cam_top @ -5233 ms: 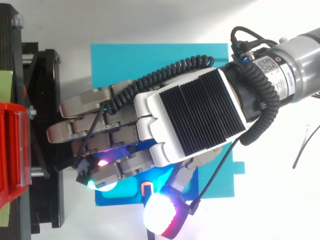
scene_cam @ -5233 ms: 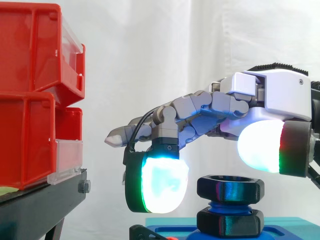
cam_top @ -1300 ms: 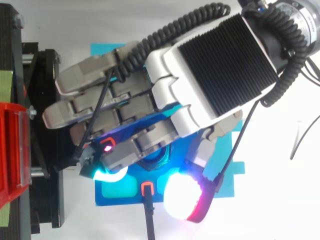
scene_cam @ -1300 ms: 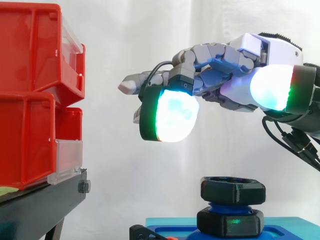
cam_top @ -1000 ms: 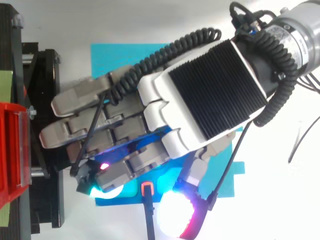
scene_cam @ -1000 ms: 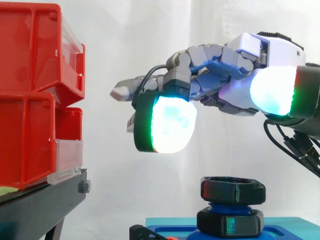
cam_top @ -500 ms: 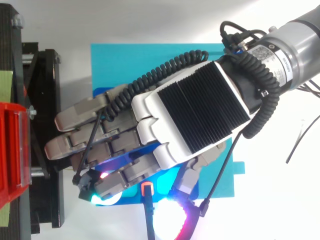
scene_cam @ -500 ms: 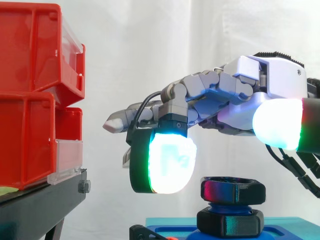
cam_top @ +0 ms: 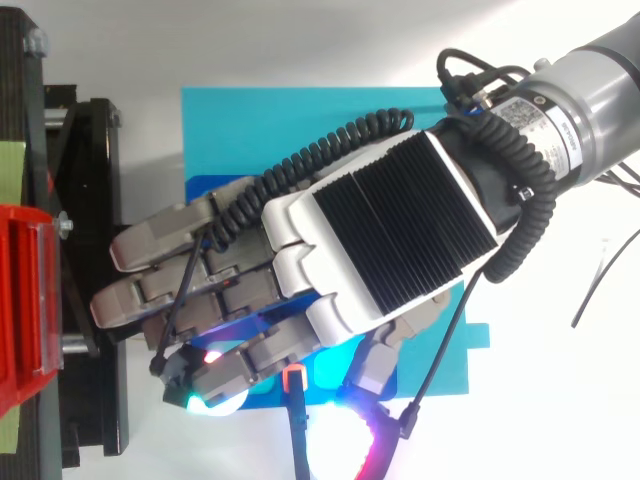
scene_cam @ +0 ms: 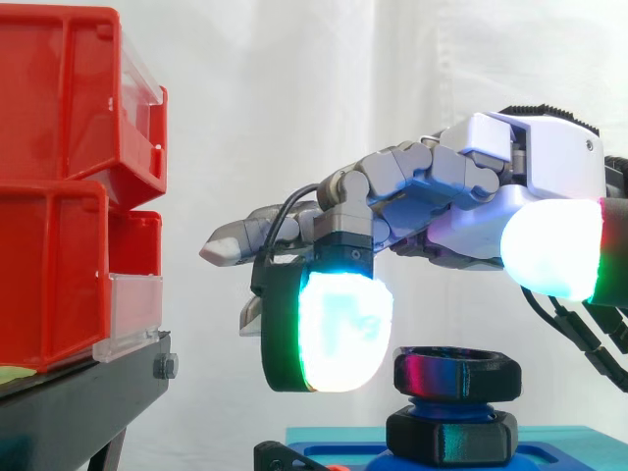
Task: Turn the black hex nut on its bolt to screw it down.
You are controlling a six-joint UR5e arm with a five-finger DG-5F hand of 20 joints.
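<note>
A black hex nut [scene_cam: 456, 374] sits high on a blue bolt [scene_cam: 444, 404], above a second black nut [scene_cam: 451, 437] on the blue base [scene_cam: 549, 449]. My hand [scene_cam: 535, 167] hovers just over the upper nut, palm down, with fingers loosely spread and reaching left. One finger bends down, and its white-green glowing pad [scene_cam: 334, 329] hangs close beside the nut's left face; I cannot tell if it touches. The thumb's white pad [scene_cam: 549, 245] stays above and right of the nut, apart from it. In the top view the hand [cam_top: 390, 240] covers the nut and bolt.
Red bins [scene_cam: 59, 186] are stacked on a black stand [scene_cam: 78, 402] at the left, close to the outstretched fingertips. A teal plate [cam_top: 300, 115] lies under the blue base. A thin black bar [cam_top: 298, 440] runs off the base's front edge.
The hand has dropped from well above the nut to just over it and shifted slightly. The bent finger's pad went from high above the nut to level with its left side.
</note>
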